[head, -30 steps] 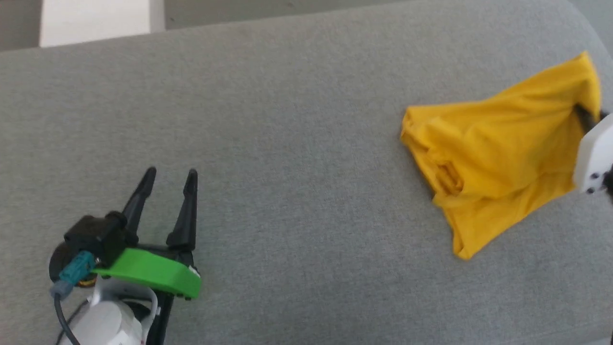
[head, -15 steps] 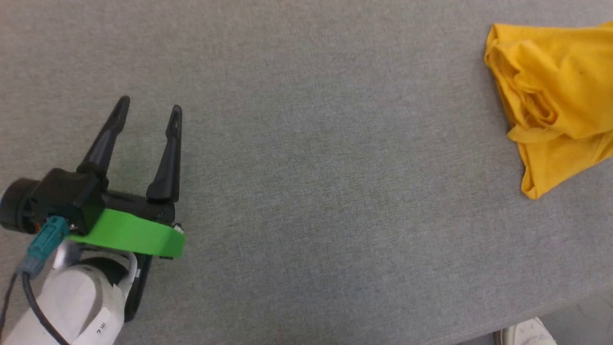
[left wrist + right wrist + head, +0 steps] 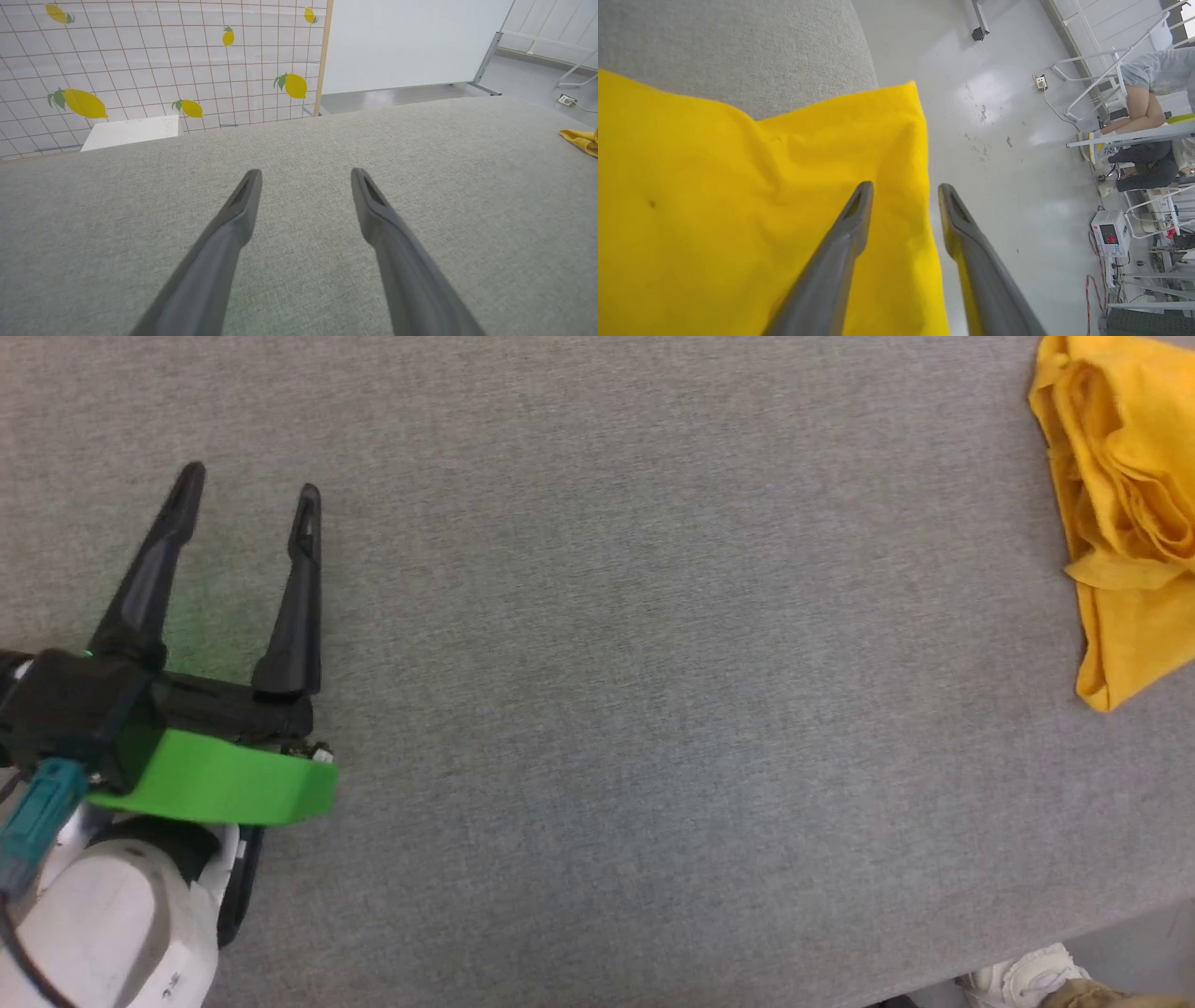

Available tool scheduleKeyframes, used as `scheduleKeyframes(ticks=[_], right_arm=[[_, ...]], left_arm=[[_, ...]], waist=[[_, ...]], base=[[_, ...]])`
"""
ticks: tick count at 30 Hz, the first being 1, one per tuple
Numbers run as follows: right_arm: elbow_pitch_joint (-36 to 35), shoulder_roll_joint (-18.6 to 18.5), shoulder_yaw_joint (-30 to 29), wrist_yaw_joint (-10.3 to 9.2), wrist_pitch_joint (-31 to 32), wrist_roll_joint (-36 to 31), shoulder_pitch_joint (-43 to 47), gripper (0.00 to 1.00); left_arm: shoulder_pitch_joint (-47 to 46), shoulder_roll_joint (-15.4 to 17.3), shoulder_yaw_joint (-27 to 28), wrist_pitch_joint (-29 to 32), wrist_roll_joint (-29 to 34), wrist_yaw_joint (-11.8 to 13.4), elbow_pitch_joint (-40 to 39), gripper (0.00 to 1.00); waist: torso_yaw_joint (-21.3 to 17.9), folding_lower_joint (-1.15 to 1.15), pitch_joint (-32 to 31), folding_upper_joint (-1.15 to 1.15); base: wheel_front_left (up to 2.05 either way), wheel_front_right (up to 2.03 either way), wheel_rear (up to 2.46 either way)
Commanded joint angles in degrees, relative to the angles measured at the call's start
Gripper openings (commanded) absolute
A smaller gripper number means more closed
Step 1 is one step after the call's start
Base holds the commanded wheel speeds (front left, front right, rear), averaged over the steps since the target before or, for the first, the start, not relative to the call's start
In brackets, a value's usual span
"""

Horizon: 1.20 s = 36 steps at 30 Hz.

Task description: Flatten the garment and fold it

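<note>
Loosened since a second ago, my right jaws stand parted over the yellow garment (image 3: 1120,523), bunched at the right edge of the grey tabletop (image 3: 653,663); my left jaws spread wide, empty.

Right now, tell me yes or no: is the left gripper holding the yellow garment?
No: the left gripper stands open over the grey fabric surface, and the yellow garment lies far to its right.
</note>
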Motion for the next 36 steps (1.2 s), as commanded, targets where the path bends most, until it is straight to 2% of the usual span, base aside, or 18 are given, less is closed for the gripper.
scheduleKeyframes(ticks=[1, 6, 12, 18, 26, 31, 36], right_arm=[[0.9, 0.4, -0.3, -0.11, -0.8, -0.7, -1.2, 1.0], [4.1, 0.7, -0.6, -0.11, -3.3, -2.7, -2.2, 1.0], [5.6, 0.7, -0.7, -0.11, -5.4, -2.9, -1.6, 1.0], [5.3, 2.1, -2.3, -0.11, -7.4, -1.9, 2.3, 1.0], [-0.4, 10.8, -5.7, -0.11, -11.8, 2.9, 13.0, 1.0], [-8.7, 16.7, -3.1, -0.11, -15.0, 5.4, 21.7, 1.0], [-17.5, 21.0, 0.5, -0.11, -16.4, 8.0, 29.0, 1.0]], left_arm=[[-1.0, -0.1, 0.4, -0.7, -0.1, 0.2, -0.4, 1.0], [0.0, 0.1, 0.5, -2.0, -0.6, -0.2, -0.1, 1.0], [2.1, -1.9, 0.9, -4.5, -2.4, 0.6, 2.2, 1.0], [5.5, -4.6, 0.1, -7.9, -4.8, 0.2, 6.5, 1.0], [11.2, -9.6, -1.8, -12.1, -9.1, -2.0, 13.2, 1.0], [14.0, -12.0, -1.4, -13.3, -10.2, -2.3, 15.9, 1.0], [16.2, -12.3, -1.7, -13.7, -8.4, -1.3, 18.3, 1.0]], waist=[[0.2, -0.01, -0.1, 0.0], [0.3, -0.01, -2.0, 0.0], [0.9, -0.01, -6.9, 0.0], [2.6, -0.01, -14.2, 0.0], [6.6, -0.01, -25.5, 0.0], [9.2, -0.01, -30.8, 0.0], [11.3, -0.01, -33.9, 0.0]], base=[[0.0, 0.0, 0.0], [0.0, 0.0, 0.0], [0.0, 0.0, 0.0], [0.0, 0.0, 0.0], [0.0, 0.0, 0.0], [0.0, 0.0, 0.0], [0.0, 0.0, 0.0]])
